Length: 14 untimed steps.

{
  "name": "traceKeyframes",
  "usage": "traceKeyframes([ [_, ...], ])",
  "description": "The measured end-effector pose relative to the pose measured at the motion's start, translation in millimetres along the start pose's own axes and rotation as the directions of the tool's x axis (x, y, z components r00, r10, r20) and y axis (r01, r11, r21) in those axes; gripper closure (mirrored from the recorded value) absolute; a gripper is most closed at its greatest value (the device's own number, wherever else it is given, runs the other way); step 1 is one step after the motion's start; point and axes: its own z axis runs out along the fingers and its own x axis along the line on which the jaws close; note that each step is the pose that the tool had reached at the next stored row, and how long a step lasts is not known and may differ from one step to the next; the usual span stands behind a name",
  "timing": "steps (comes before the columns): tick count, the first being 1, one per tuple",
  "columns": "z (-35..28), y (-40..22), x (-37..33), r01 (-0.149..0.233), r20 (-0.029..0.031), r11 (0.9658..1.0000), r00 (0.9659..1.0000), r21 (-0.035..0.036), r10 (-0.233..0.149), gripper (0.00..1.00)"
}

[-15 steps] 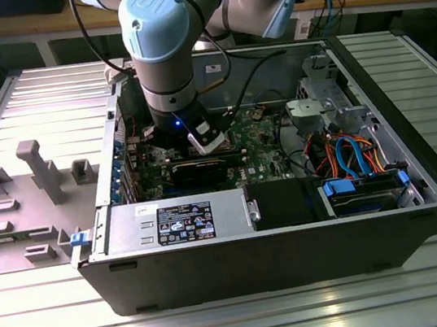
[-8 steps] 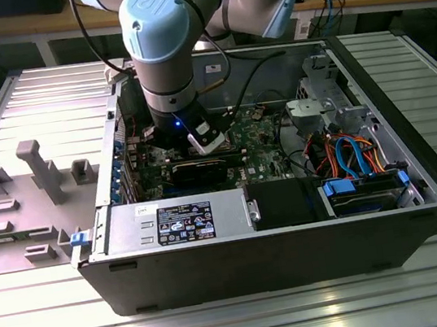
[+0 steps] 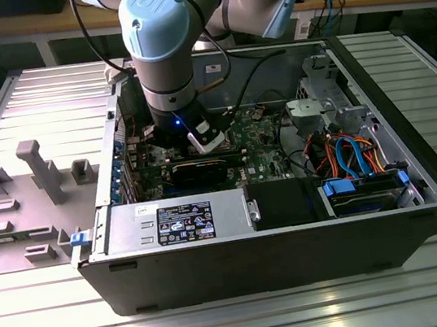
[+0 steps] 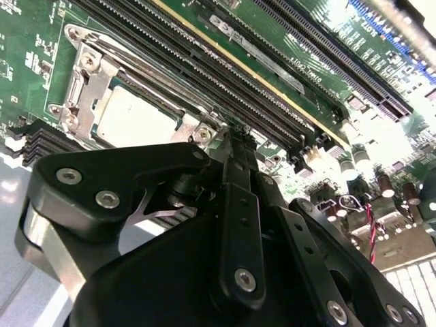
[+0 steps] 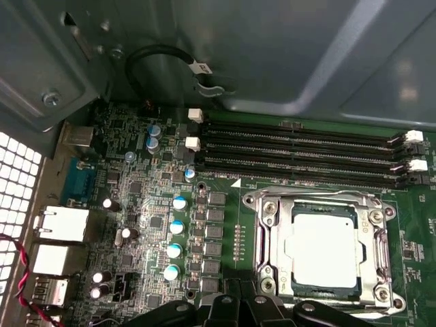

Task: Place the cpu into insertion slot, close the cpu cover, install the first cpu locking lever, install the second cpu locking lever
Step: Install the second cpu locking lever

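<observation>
The cpu point(image 5: 325, 248) shows its pale silver top and lies flat in the insertion slot on the green board; it is also seen in the second wrist view point(image 4: 136, 119). The silvery cpu cover point(image 5: 269, 238) lies down flat around it as a frame point(image 4: 85, 85), hiding the slot beneath. A thin metal lever point(image 5: 313, 193) runs along the socket edge nearest the memory slots. My gripper point(image 5: 248, 301) hovers just off one socket edge, its black fingers point(image 4: 235, 146) shut together with nothing seen between them. In the exterior view the arm point(image 3: 163, 40) reaches down into the open computer case point(image 3: 422, 207).
Long black memory slots point(image 5: 300, 146) run beside the socket. Blue-topped capacitors point(image 5: 178, 225) and rear ports point(image 5: 61, 225) stand nearby. A black cable point(image 5: 163, 58) loops on the case wall. A power supply point(image 3: 178, 223), drive cables point(image 3: 348, 152) and a grey fixture point(image 3: 38, 170) also stand around.
</observation>
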Motion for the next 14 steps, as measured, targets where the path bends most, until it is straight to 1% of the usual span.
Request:
traceKeyframes([
  [3, -0.1, -0.2, 0.1, -0.001, 0.0001, 1.0000, 1.0000, 0.0003, 0.001, 0.89],
  [5, -2.0, 0.2, 0.0, -0.001, 0.0000, 1.0000, 1.0000, 0.0004, 0.001, 0.89],
  [8, -8.2, 1.8, -0.4, -0.001, -0.0004, 1.0000, 1.0000, 0.0001, 0.001, 0.89],
  [10, -17.0, 4.1, -0.9, -0.001, -0.0006, 1.0000, 1.0000, 0.0001, 0.001, 0.89],
  [11, -18.9, 4.6, -1.0, -0.001, -0.0009, 1.0000, 1.0000, 0.0002, 0.001, 0.89],
  [14, -19.0, 4.6, -1.1, -0.001, -0.0009, 1.0000, 1.0000, 0.0001, 0.001, 0.89],
])
